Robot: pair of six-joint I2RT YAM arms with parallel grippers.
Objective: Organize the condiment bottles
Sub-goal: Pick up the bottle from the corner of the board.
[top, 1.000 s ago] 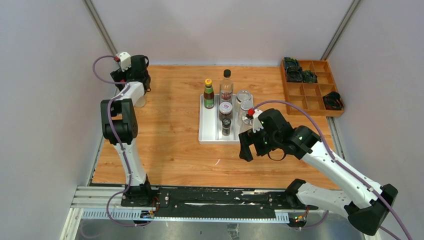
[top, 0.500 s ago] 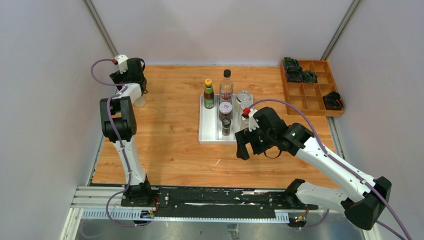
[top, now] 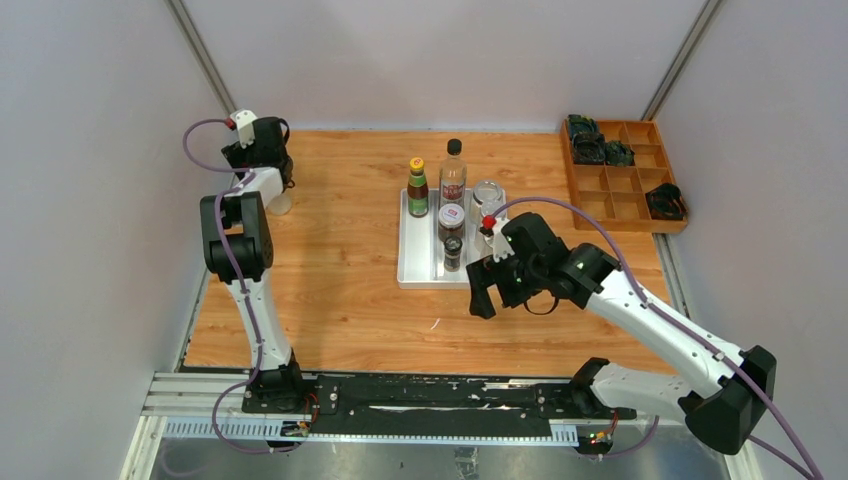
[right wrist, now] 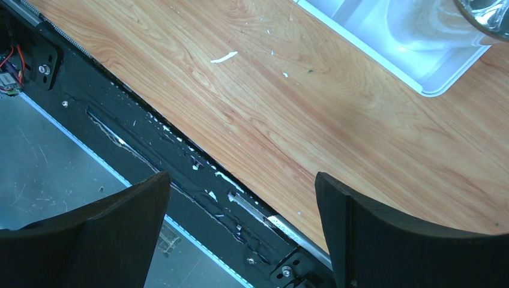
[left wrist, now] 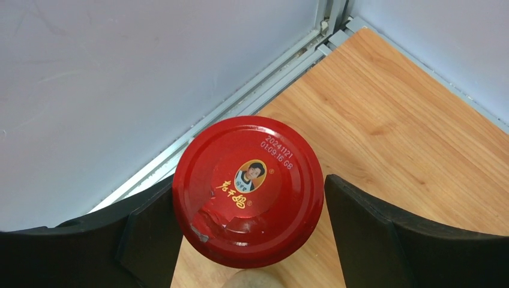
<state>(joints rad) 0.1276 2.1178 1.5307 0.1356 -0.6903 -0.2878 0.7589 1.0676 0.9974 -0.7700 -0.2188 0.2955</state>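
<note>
The left hand [left wrist: 247, 182] hangs over the far left corner of the desk [top: 340, 290], its two black fingers standing one on each side of the red-lidded jar [left wrist: 249, 198]. Both sit close against the rim of the lid, but whether they press on the jar below cannot be told. The jar stands upright on the wood, just beside the metal rail at the foot of the wall and right beside a pale, round-topped container. The right hand [right wrist: 241, 180] is spread wide with nothing between its fingers. It hovers over bare wood between the near edge of the desk and the near right corner of the white tray [top: 415, 270]. The tray lies in the middle of the desk. At its far end stand the yellow-capped green-labelled bottle [top: 417, 188], the tall black-capped clear bottle [top: 453, 175] and a silver-lidded clear jar [top: 487, 192], side by side from left to right. Nearer, in line with the tall bottle, stand a jar with a pale printed lid [top: 451, 216] and a small dark shaker [top: 452, 250]. The right arm hides part of the tray's right side. A wooden compartment box [top: 620, 185] sits at the far right edge of the desk.
</note>
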